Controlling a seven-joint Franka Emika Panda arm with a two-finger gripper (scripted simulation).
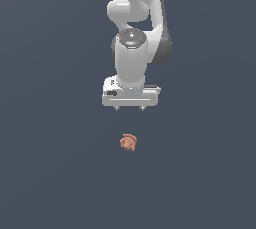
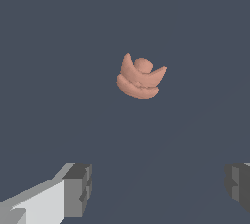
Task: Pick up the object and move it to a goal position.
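1. Exterior view: the white Panda arm (image 1: pixel 135 33) comes down from the top edge, wrist pointing down at the desk (image 1: pixel 50 173), a flat dark blue-grey surface that fills both frames.
2. The claw (image 1: pixel 130 108) hangs under the white hand block; only two short finger tips show below the block, one near each end of it.
3. Claw state: spread apart, nothing between the fingers. In the wrist view the claw (image 2: pixel 158 184) has one grey finger pad (image 2: pixel 78 189) at one side and the other cut by the frame edge, with a wide strip of bare desk between them.
4. The object (image 1: pixel 129 142) is a small lumpy salmon-orange thing with folded, curled lobes, much narrower than the claw.
5. Its place, exterior view: below the claw in the frame, roughly lined up with the middle of the hand block, a clear gap of desk between it and the finger tips. No contact.
6. Wrist view: the object (image 2: pixel 140 77) sits ahead of the pads and apart from both, nearer the lighter-bodied finger's side than the cut-off one.
7. Object appears to lie on the desk; no shadow renders, so contact with the surface cannot be confirmed.
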